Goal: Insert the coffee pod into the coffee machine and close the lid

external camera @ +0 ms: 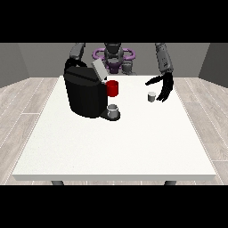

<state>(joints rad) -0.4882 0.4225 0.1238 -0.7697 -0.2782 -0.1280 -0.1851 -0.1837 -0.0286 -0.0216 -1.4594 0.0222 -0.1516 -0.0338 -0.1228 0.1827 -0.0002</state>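
Hand at the view's right (pixel 164 87) unclenched, fingers spread beside coffee pod (pixel 152 96). Lower over pod, pinch its sides. Coffee machine (pixel 85 92) lid up.

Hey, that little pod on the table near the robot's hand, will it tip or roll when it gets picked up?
The coffee pod stands upright on the white table; short and squat, it probably resists tipping. Its round shape suggests it could roll if knocked over. Small beside the open hand at the view's right, it likely lifts easily.
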